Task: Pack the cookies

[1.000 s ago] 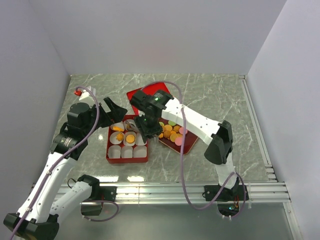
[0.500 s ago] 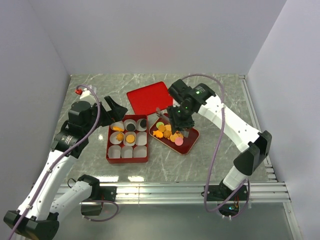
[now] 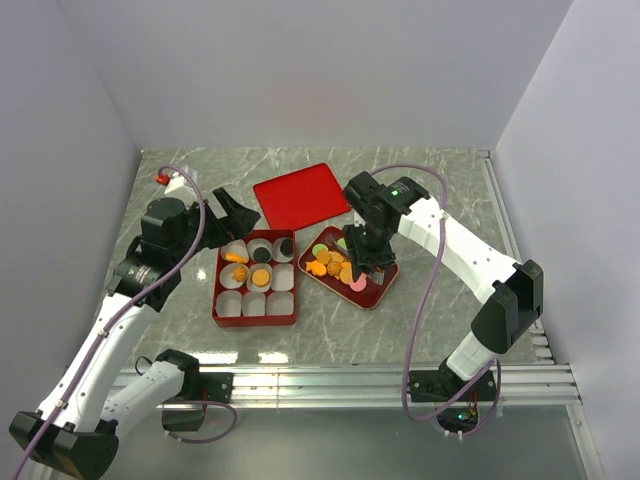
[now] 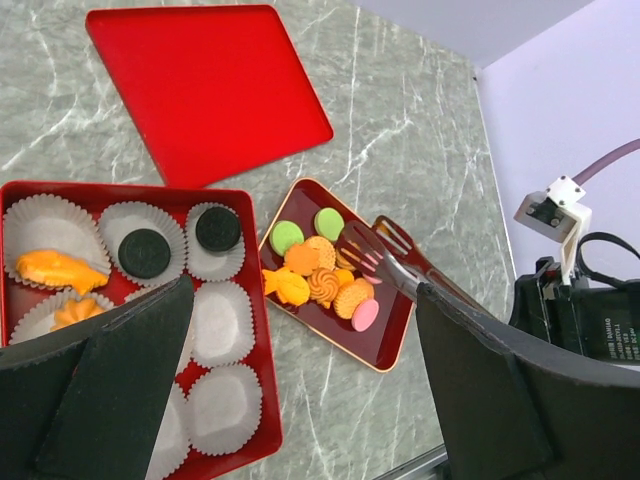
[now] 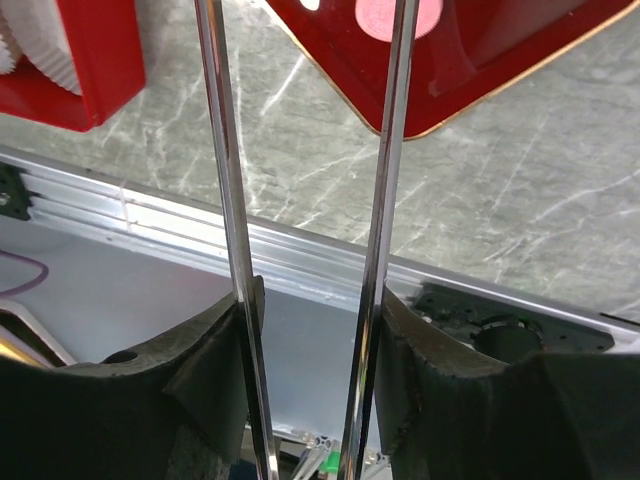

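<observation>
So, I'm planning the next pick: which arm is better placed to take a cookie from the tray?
Right. The right gripper holds the tongs at the cookies in the tray; the left gripper hangs open and empty near the box.

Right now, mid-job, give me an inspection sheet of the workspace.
Surface: marbled table.
Job's things: cookies heaped in tray; box of nine cups, some holding orange or black cookies; lid flat behind.
Clutter: nothing seen.
Grippers: left gripper open, by the box's far corner; right gripper shut on tongs, over the tray.
Cables: purple cables loop off both arms.
Surroundings: white walls on three sides; rail along the near edge.
</observation>
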